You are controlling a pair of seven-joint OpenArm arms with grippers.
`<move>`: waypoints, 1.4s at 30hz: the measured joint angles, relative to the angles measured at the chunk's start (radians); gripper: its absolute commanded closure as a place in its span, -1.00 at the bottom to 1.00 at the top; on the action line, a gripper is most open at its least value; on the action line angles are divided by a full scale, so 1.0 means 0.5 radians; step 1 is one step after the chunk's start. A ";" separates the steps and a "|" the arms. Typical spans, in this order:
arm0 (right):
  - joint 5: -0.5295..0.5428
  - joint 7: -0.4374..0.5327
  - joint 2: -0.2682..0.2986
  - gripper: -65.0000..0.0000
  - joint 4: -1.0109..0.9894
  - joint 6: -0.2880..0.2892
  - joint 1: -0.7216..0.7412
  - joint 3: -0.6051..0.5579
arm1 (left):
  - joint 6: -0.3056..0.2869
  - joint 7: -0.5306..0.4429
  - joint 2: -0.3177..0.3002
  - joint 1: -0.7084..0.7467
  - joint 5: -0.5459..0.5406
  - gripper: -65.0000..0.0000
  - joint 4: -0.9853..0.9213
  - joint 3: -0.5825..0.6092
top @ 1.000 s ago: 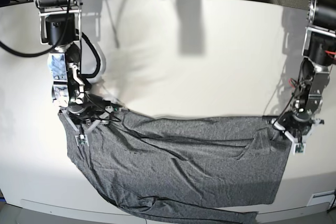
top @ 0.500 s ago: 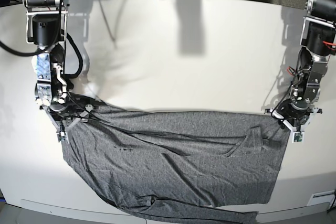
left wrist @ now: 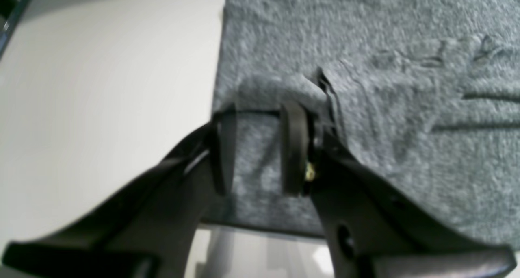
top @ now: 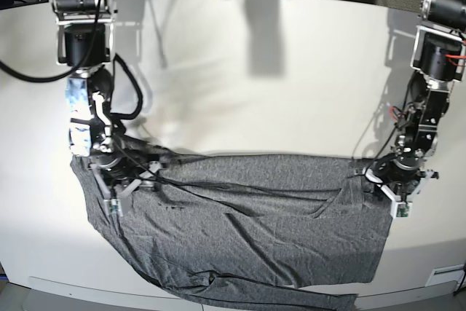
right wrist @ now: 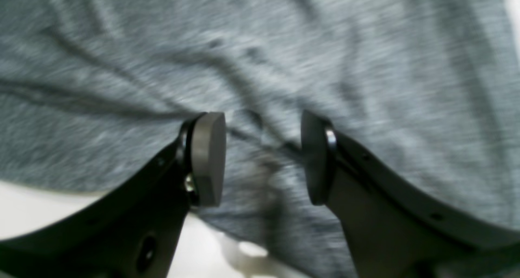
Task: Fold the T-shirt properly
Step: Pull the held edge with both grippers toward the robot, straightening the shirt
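- T-shirt [top: 255, 231]: heather-grey cloth spread wrinkled over the near half of the white table [top: 255, 71]. Its top edge runs between the two arms, and a sleeve trails along the table's near edge.
- Only the base view shows the whole layout: the right gripper [top: 120, 183] at the shirt's corner on that view's left, the left gripper [top: 393, 187] at the opposite corner.
- The left wrist view adds what the base view cannot: the left gripper [left wrist: 260, 148] has its fingers [left wrist: 293, 148] standing apart over the shirt's edge, with cloth [left wrist: 365, 87] between them and bare table to one side. Whether they pinch it, I cannot tell.
- The right wrist view, blurred, shows the right gripper [right wrist: 263, 160] with its pads [right wrist: 209, 156] set apart, a ridge of cloth [right wrist: 284, 66] lying in the gap; a grasp cannot be told.
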 measured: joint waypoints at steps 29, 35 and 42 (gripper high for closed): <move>-0.002 -0.233 0.046 0.13 0.076 0.133 -0.240 0.004 | -0.042 0.259 0.120 0.270 0.086 0.45 0.052 -0.231; 0.075 -0.303 0.132 0.13 0.325 0.182 -0.464 0.004 | -0.044 0.259 0.079 0.355 0.086 0.45 0.121 -0.233; 0.066 -0.450 0.195 0.13 0.712 0.186 -0.777 0.004 | -0.021 0.678 -0.024 0.496 0.092 0.45 0.435 -0.237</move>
